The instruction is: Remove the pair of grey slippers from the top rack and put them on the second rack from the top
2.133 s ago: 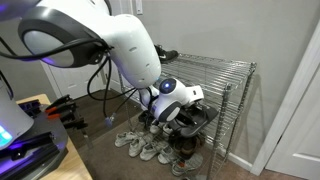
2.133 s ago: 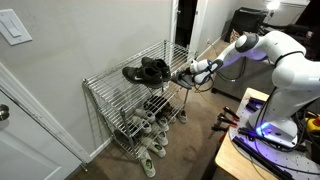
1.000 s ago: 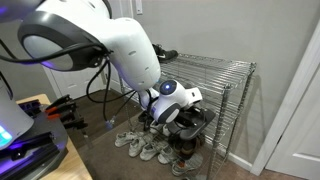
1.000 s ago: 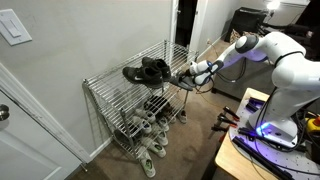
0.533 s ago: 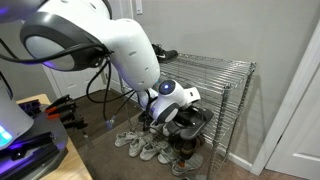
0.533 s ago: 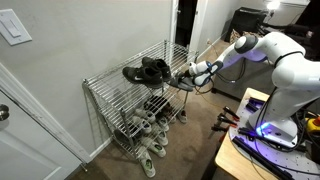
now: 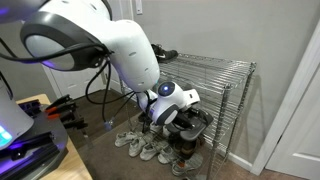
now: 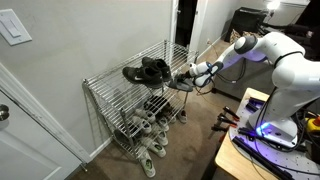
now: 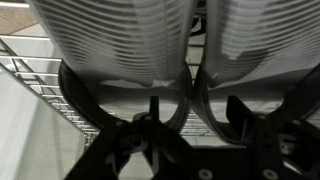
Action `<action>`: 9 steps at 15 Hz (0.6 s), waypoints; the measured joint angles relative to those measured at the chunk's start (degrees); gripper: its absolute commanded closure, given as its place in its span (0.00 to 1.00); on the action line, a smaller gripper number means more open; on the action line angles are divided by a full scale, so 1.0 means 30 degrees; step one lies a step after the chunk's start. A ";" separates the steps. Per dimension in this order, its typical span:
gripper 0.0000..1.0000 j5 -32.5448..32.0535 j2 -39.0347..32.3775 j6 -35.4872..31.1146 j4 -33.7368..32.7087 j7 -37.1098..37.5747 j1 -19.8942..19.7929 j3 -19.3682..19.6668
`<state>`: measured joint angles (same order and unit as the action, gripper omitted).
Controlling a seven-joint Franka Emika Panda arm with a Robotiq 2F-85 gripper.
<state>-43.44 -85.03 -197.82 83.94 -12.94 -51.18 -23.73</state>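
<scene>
Lying side by side on the second rack from the top (image 9: 22, 72), the pair of grey slippers (image 9: 115, 40) is sitting just before the pincer (image 9: 195, 112), whose jaws are standing apart.

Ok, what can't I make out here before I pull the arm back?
- Fingers: too small in an exterior view. In the wrist view they are dark and blurred at the bottom edge, so open or shut is unclear.
- Grey slippers: they fill the wrist view and are cut off by its edges. In an exterior view they are partly behind the robot's wrist.
- Second rack: whether both slippers lie flat on it is hidden.
</scene>
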 measured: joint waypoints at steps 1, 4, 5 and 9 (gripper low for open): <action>0.00 0.0000 -0.0001 0.0000 -0.0005 0.0000 0.0042 0.0204; 0.00 -0.0004 -0.0003 0.0000 -0.0015 0.0000 0.0111 0.0802; 0.00 -0.0019 -0.0002 -0.0001 -0.0019 -0.0001 0.0102 0.0948; 0.00 -0.0099 0.0001 -0.0020 -0.0029 0.0000 0.0082 0.1220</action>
<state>-43.74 -85.03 -197.88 83.86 -12.95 -50.94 -20.07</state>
